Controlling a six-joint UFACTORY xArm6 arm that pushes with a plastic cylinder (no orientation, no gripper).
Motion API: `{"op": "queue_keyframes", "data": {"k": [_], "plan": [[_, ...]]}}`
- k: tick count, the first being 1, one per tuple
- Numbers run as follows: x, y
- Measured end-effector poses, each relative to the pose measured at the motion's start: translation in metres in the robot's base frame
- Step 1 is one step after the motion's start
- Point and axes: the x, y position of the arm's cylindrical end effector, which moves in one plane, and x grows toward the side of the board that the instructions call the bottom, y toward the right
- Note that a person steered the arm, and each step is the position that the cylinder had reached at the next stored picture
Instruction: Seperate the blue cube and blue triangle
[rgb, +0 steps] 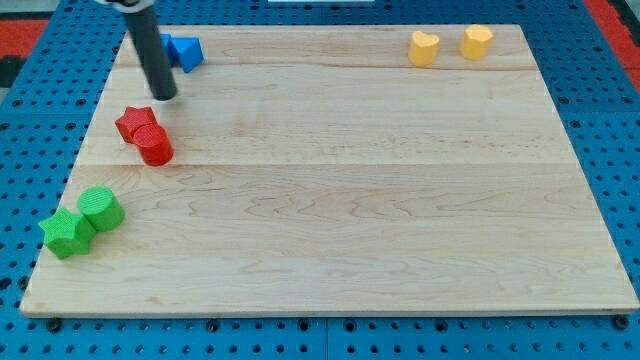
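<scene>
Two blue blocks sit close together near the board's top left corner. The blue triangle (190, 52) shows clearly. Only a sliver of the blue cube (168, 43) shows at its left, mostly hidden behind my rod. I cannot tell whether the two touch. My rod comes down from the view's top. My tip (165, 97) rests on the wooden board (350, 200), just below and slightly left of the blue blocks, and above the red blocks.
A red star (134, 122) and a red cylinder (155, 147) touch just below my tip. A green cylinder (101, 208) and a green star (66, 233) sit at the left edge. A yellow heart (424, 47) and a yellow hexagon (477, 42) lie at the top right.
</scene>
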Motion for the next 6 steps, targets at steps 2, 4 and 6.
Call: {"op": "queue_keyframes", "data": {"k": [2, 4, 6], "plan": [[-0.055, -0.075], [-0.085, 0.044], [-0.071, 0.184]]}}
